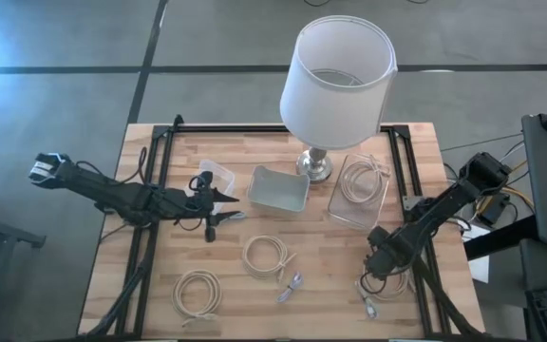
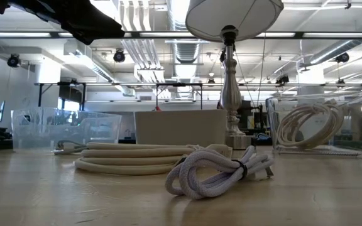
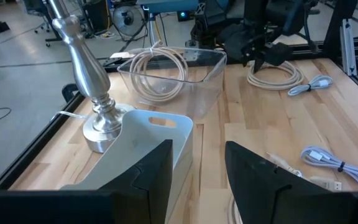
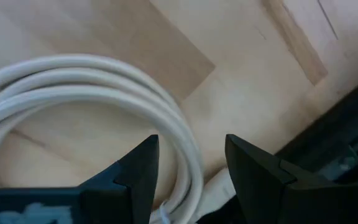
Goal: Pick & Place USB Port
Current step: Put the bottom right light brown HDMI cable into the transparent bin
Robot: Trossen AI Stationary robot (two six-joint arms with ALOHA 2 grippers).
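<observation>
Several white USB cables lie on the wooden table. My right gripper (image 1: 376, 273) (image 4: 191, 146) is open, low over a loose cable coil (image 1: 388, 285) (image 4: 73, 81) near the table's right near corner, with the coil's strands between its fingers. Two more coils (image 1: 266, 255) (image 1: 198, 292) and a small tied bundle (image 1: 291, 285) (image 2: 219, 172) rest flat on the table. Another cable (image 1: 361, 179) lies inside a clear container (image 1: 348, 211). My left gripper (image 1: 224, 201) (image 3: 197, 155) hangs open above the table, left of a white bin (image 1: 278, 190) (image 3: 148, 134).
A lamp with a white shade (image 1: 337, 71) stands on its metal base (image 1: 314, 167) (image 3: 98, 124) at the table's far middle. A small clear container (image 1: 218, 174) (image 2: 61, 129) sits by my left gripper. A black frame rail (image 1: 416, 190) runs along the table's edges.
</observation>
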